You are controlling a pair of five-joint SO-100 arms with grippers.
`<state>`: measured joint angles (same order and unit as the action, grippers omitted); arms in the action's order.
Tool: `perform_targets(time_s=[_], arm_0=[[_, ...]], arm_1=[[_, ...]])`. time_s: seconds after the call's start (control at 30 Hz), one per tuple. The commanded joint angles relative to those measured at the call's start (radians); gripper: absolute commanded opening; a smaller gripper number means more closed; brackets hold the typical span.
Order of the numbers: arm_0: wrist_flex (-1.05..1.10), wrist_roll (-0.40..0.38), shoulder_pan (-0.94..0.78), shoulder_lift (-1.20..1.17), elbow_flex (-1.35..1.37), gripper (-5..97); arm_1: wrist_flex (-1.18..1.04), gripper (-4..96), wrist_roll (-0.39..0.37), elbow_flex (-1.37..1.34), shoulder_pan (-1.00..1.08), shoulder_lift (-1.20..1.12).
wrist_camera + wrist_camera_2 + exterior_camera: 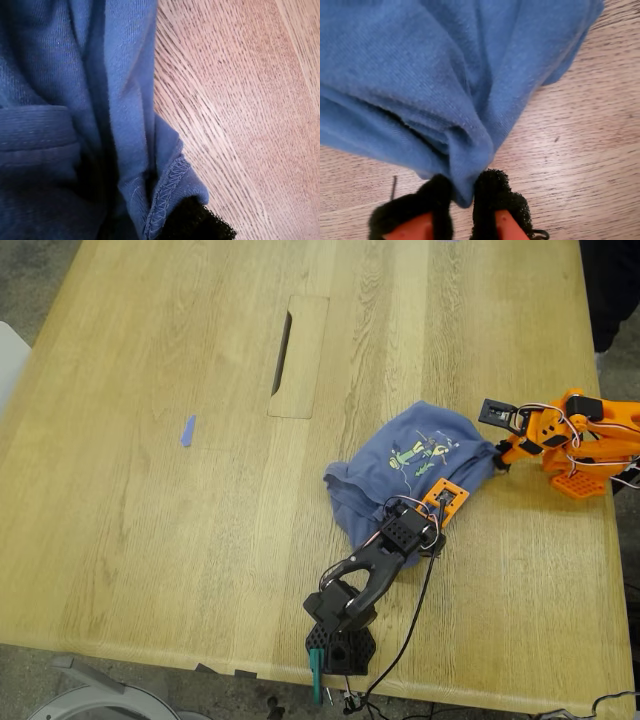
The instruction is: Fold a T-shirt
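The T-shirt (415, 475) lies bunched in a loose heap on the bench (150, 520), toward four o'clock from the bench's middle in the exterior view, print side up, with nothing yet squared off. The step in hand looks like spreading or drawing the cloth out before any fold can be made.

To do that well, I judge both arms should pull apart evenly and low over the wood, so the heap opens flat instead of lifting into a rope. Each pinch wants to sit on a hem or seam, not a thick wad, or layers will drag together. Slow tension matters: soft cotton slips out of padded tips easily.

My second claw (462, 200) is nearly closed, its dark padded tips pinching a gathered fold of the blue cloth just above the wood. In the exterior view it belongs to the orange arm at three o'clock of the shirt.

My first claw (197, 222) sits at the shirt's six o'clock edge in the exterior view. Only one dark pad shows beside a stitched hem, so I cannot tell how wide it stands or whether it grips.
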<state>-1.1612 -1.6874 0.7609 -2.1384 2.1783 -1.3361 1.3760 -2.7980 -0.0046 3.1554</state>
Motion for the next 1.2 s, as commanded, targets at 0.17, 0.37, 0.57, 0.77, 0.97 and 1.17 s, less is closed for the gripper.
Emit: perform_targets(time_s=[0.17, 0.37, 0.57, 0.77, 0.97, 1.17], arm_0=[[-0.120, -0.015, 0.018, -0.166, -0.081, 47], [-0.176, -0.015, 0.075, -0.209, -0.138, 47], [-0.153, -0.014, 0.147, -0.215, -0.130, 44], [-0.094, -0.020, 0.161, -0.210, -0.107, 43], [-0.091, -0.023, 0.160, -0.209, -0.147, 41], [-0.098, -0.012, 0.098, -0.140, -0.249, 21]], arm_1=[[-0.043, 0.1, 0.035, 0.176, -0.006, -0.089], [-0.064, 0.1, 0.041, 0.233, -0.028, -0.129], [-0.077, 0.1, 0.049, 0.252, -0.051, -0.150], [-0.078, 21.8, 0.029, 0.261, -0.034, -0.140], [-0.138, 7.1, 0.029, 0.374, -0.055, -0.184], [-0.067, 0.3, 0.048, 0.558, -0.061, -0.394]])
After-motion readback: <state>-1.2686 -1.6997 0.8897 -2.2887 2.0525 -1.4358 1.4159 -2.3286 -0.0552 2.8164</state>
